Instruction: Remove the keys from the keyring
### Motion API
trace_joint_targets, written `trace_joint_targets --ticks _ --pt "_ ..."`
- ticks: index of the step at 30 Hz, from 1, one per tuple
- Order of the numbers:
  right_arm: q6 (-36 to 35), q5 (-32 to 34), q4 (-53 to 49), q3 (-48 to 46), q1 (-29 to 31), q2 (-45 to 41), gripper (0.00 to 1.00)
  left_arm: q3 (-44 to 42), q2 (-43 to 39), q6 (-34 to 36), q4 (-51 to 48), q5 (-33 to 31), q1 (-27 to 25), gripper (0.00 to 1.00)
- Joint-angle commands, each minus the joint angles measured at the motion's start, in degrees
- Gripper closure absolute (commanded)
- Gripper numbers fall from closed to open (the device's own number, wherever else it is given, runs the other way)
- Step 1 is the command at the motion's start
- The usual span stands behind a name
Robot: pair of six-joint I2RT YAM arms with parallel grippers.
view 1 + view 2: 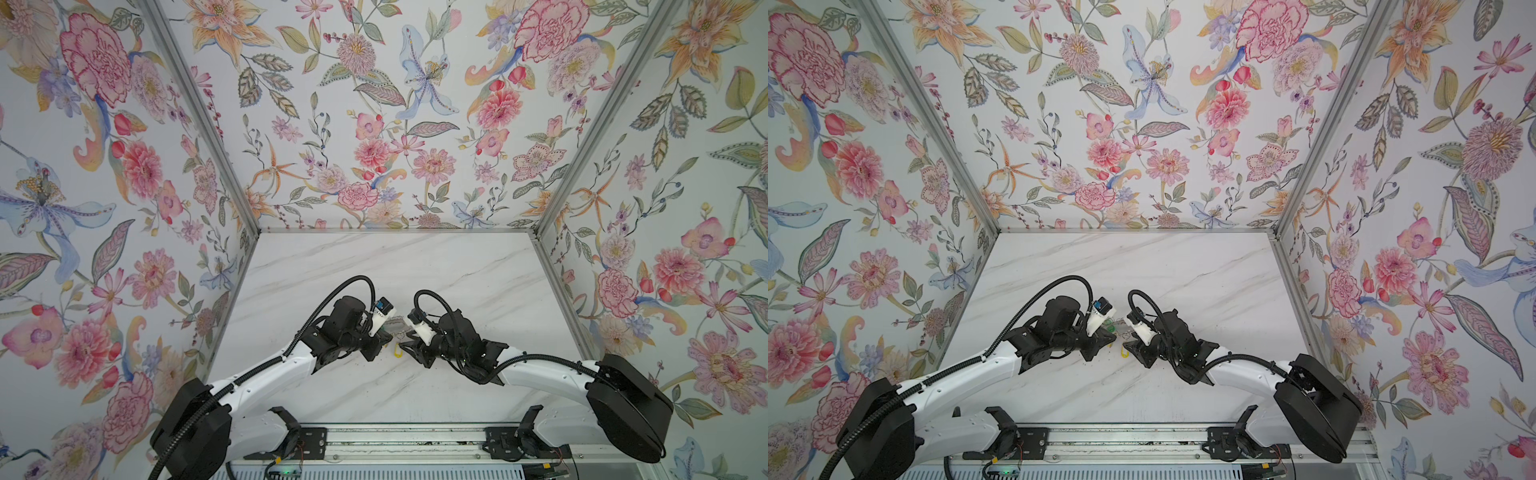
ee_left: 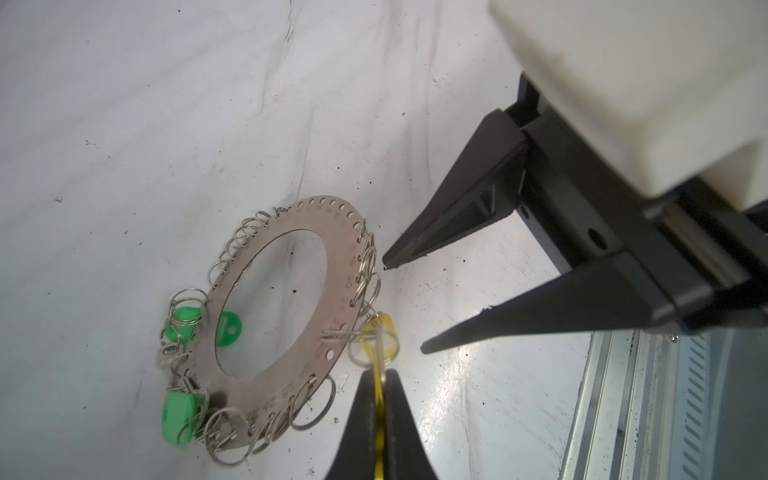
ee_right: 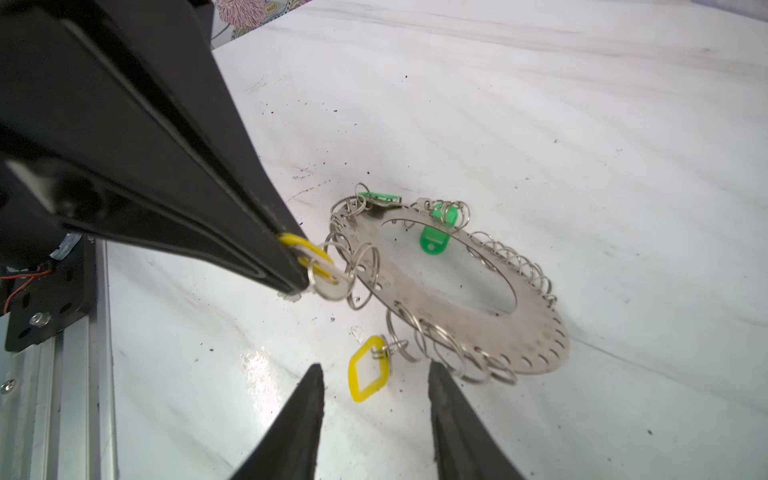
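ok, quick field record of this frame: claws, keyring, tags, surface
left claw: shut on a yellow tag that is linked by wire loops to the keyring rim
right claw: open, holding nothing, fingers either side of a second yellow tag
keyring: grey metal disc, large centre hole, rim fringed with wire loops; looks tilted, the edge near the left claw raised
green tags: two visible, on the side away from the claws
second yellow tag: on a rim loop
table: white marble-look, dark specks
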Motion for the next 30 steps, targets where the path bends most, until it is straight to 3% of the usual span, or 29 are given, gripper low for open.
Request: trace_joint_targets --ticks 1,11,22,26,30 --pt "-0.9 1.3 6.3 1.1 0.9 2.3 0.58 2.0 -0.8 -0.4 0.9 1.0 -0.4 1.0" --pt "-0.2 0.4 9.3 2.7 2.5 4.2 0.68 1.2 -1.5 -1.5 2.1 1.4 -0.4 1.0" --pt "0.6 6.9 11.7 -0.2 3.2 3.0 0.69 3.2 -1.8 -1.2 0.5 1.6 -0.3 1.0" --pt "0.8 8.4 10.7 -3.2 1.9 -0.7 0.67 3.4 -2.6 -1.2 0.2 0.9 -0.4 1.0" --pt "1.1 9.0 8.7 -5.0 1.7 -5.6 0.67 2.0 -2.6 -2.8 4.0 4.2 0.4 1.0"
